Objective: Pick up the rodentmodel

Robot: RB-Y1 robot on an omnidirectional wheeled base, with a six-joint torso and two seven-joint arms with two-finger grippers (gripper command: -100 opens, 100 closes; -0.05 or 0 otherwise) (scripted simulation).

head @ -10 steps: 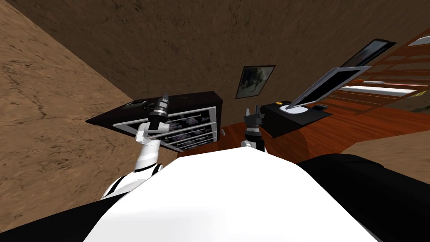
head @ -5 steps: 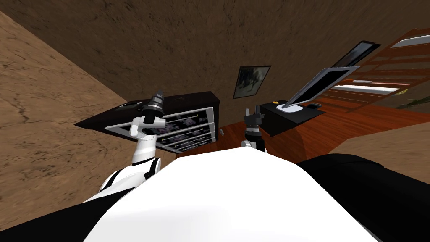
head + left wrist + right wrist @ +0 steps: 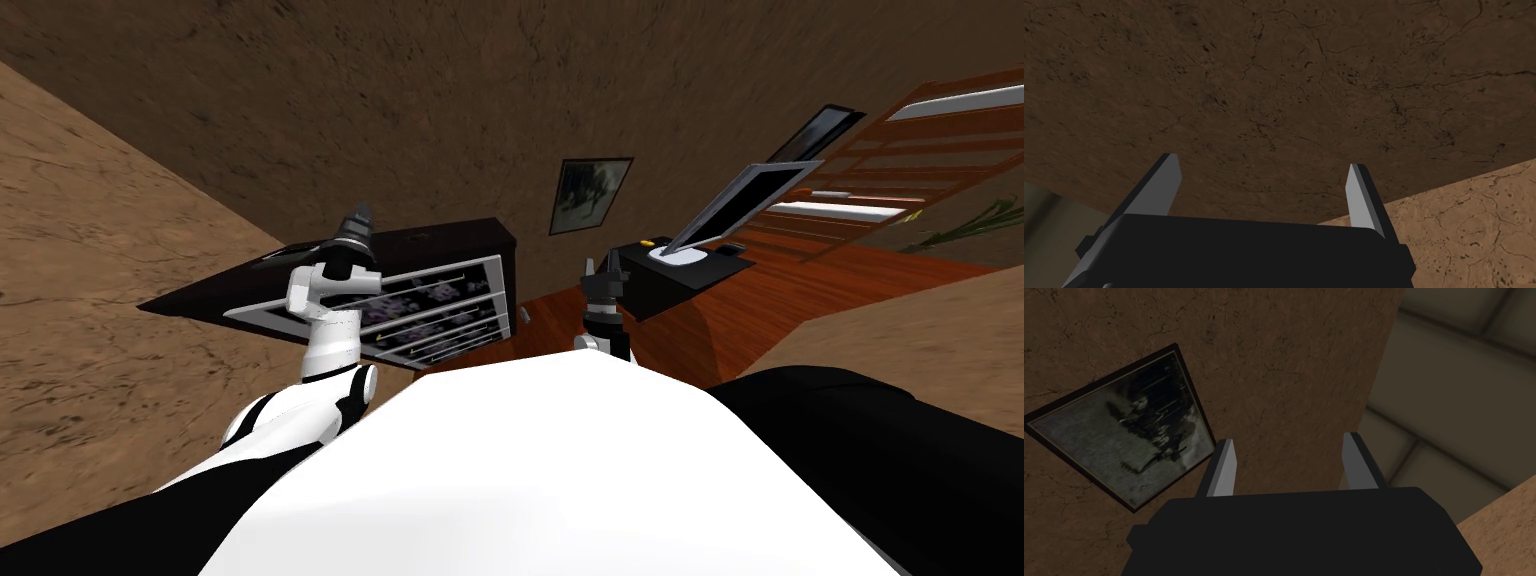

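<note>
Searching step: left gripper [image 3: 1263, 162], right gripper [image 3: 1289, 439] hanging spread, empty. Next: nearing dark desk [image 3: 660, 288] beyond right gripper, checking small yellow thing [image 3: 647, 242].

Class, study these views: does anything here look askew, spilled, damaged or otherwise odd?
Nothing stands out. The dark dresser, the desk with its screen and the wall picture all share one slant, which is the camera's. Nothing looks spilled or broken. The left pincer and right pincer are open and empty.
</note>
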